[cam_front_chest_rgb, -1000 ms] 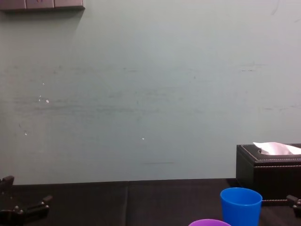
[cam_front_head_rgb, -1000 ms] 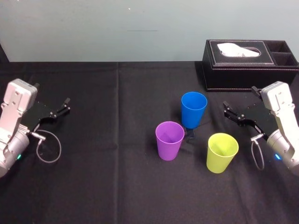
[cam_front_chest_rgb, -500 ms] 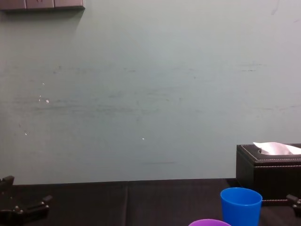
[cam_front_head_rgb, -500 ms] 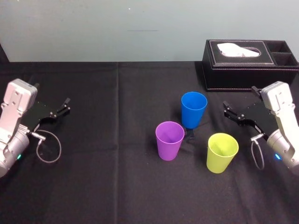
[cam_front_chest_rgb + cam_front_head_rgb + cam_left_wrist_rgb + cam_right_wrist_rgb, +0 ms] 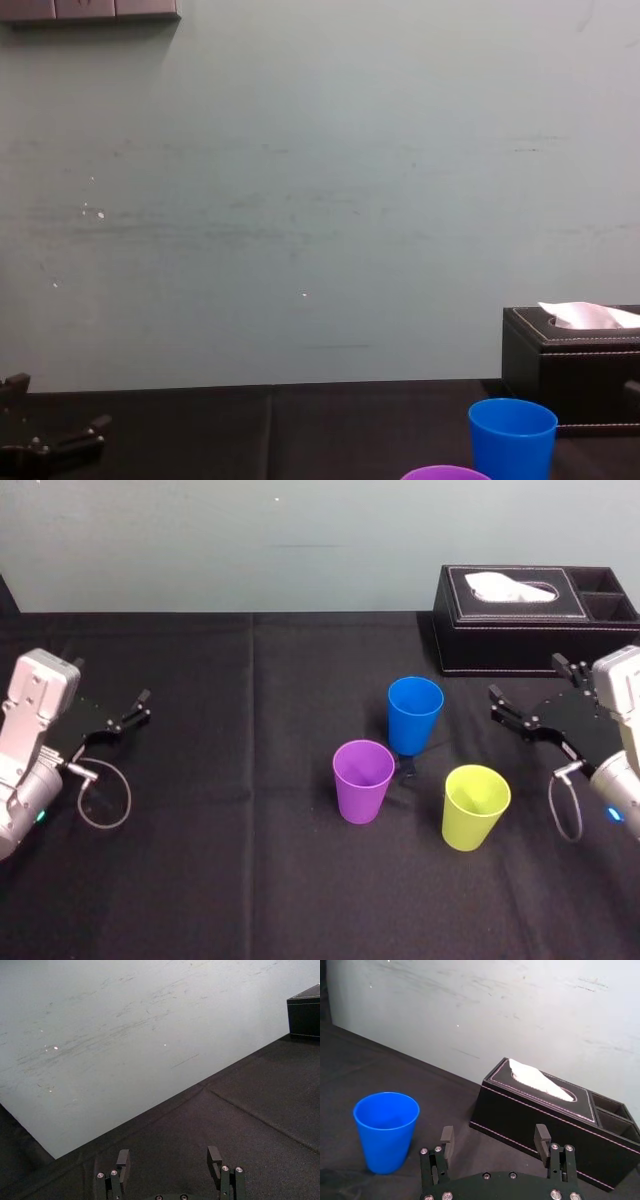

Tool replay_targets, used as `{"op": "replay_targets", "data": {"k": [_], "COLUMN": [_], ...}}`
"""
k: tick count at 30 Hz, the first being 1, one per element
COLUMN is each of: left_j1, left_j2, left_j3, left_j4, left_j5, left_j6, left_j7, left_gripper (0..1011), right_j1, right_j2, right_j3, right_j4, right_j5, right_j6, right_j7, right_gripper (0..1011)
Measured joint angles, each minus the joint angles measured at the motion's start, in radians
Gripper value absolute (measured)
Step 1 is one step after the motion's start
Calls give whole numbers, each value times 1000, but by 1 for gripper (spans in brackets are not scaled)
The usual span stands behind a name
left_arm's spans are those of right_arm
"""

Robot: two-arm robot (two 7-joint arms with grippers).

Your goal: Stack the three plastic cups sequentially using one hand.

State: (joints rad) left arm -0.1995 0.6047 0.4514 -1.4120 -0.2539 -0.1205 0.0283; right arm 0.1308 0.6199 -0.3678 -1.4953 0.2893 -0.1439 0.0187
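Note:
Three plastic cups stand upright and apart on the black cloth: the blue cup farthest back, the purple cup in front of it to the left, the yellow-green cup in front to the right. My right gripper hovers open and empty to the right of the blue cup and behind the yellow-green one. The right wrist view shows its spread fingers with the blue cup off to one side beyond them. At the table's left, my left gripper rests open and empty, its jaws wide apart.
A black tissue box with white tissue stands at the back right, close behind the right gripper; it also shows as the box in the right wrist view. Black cloth covers the table. A pale wall rises behind the table.
My right gripper has risen slightly. The cups and the left arm have not moved.

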Motion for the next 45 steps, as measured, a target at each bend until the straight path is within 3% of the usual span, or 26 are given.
{"op": "replay_targets", "data": {"k": [8, 14, 23, 30, 36, 45], "left_j1": [0, 0, 0, 0, 0, 0], "left_j2": [0, 0, 0, 0, 0, 0], "left_j3": [0, 0, 0, 0, 0, 0], "left_j4": [0, 0, 0, 0, 0, 0], "left_j5": [0, 0, 0, 0, 0, 0], "left_j6": [0, 0, 0, 0, 0, 0], "left_j7": [0, 0, 0, 0, 0, 0], "left_gripper": [1011, 1011, 1011, 1011, 1011, 1011], "right_j1": [-124, -270, -432, -532, -579, -583], "right_j2": [53, 92, 123, 121, 109, 86], "right_j3": [74, 145, 183, 215, 234, 226], "right_j4": [-136, -247, -352, -397, -413, -430], "right_j5": [44, 87, 103, 97, 95, 94], "right_j6": [31, 58, 114, 136, 146, 134], "right_j7": [6, -2, 2, -19, -26, 23], "right_gripper": [1003, 1003, 1003, 1003, 1003, 1003]}}
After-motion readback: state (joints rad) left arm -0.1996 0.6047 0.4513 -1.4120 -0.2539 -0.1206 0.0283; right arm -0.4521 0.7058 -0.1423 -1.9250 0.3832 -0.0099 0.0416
